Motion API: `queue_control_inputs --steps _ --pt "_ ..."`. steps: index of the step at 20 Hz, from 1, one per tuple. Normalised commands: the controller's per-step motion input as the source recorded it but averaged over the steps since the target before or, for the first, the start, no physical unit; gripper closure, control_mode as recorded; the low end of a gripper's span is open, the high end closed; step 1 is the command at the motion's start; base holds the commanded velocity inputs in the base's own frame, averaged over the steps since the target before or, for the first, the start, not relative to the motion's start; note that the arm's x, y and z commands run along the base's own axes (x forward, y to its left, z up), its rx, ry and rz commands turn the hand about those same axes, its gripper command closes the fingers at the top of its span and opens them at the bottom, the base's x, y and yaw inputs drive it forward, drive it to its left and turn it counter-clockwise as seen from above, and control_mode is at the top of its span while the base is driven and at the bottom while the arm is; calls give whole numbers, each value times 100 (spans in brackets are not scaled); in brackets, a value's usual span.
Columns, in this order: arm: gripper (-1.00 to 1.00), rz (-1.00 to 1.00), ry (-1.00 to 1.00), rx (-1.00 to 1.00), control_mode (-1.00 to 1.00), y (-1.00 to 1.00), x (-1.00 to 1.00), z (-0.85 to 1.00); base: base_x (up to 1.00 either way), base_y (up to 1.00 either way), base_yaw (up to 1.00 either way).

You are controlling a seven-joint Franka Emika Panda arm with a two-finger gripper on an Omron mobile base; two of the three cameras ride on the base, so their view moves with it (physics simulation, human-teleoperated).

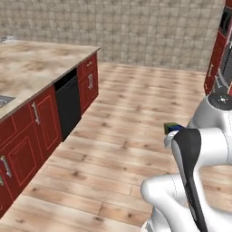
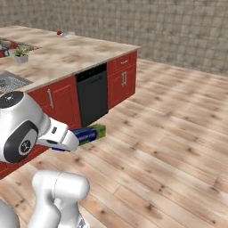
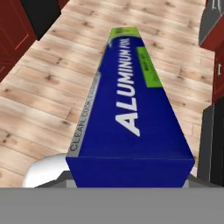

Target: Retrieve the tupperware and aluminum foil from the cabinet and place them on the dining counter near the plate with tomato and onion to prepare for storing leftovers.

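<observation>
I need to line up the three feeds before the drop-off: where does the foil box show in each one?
Left base view: the foil box, just its green-and-blue tip, right of centre behind the arm.
Right base view: lower left, sticking out past the arm.
Hand view: centre, running from bottom to top, over the floor.
Shared landmark: the black dishwasher.

foil (image 3: 131, 113): long slim dark blue carton, white "ALUMINUM" lettering, green far end | pose: roughly level, lengthwise away from the pincer, held up above the wooden floor | tabletop (image 2: 75, 51): beige-brown veined marble slab, well apart to one side
</observation>
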Motion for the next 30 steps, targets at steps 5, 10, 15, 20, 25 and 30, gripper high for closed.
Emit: queue_control_inputs --steps 5,10,15,20,25,30 --pt "100 0 0 0 100 0 0 0 100 -29 15" --pt "100 0 0 0 100 0 0 0 100 -49 2" --pt "100 0 0 0 100 0 0 0 100 -49 0" --pt "100 0 0 0 100 0 0 0 100 -43 0" --pt "100 0 0 0 100 0 0 0 100 -40 0" --pt "100 0 0 0 100 0 0 0 100 -36 0"
